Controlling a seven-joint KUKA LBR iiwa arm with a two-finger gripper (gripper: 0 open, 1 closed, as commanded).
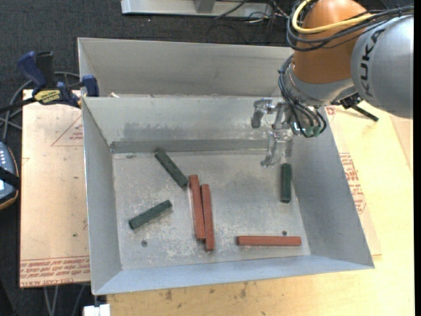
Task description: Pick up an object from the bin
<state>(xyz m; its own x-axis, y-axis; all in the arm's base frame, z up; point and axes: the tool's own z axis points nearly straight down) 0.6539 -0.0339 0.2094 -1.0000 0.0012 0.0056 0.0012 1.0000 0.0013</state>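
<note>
Grey metal bin (197, 120): open top, sloped walls, floor scuffed. KUKA arm (388, 58) enters from the right, w/ orange wrist cover (329, 22) and cables above the bin's far right corner. Gripper (272, 154) hangs low by the back wall, right of centre; open/closed state cannot be told. Nearest item: dark green bar (285, 183), approx. upright in view, just beside and below the gripper tip; whether they touch can't be told. Other items, all flat on the floor: two red-brown bars (202, 209) side by side at centre, touching along their length; a third red-brown bar (268, 241) lying crosswise near the front wall; a slanted dark green bar (171, 168) left of centre; another slanted green bar (150, 214) front left.
</note>
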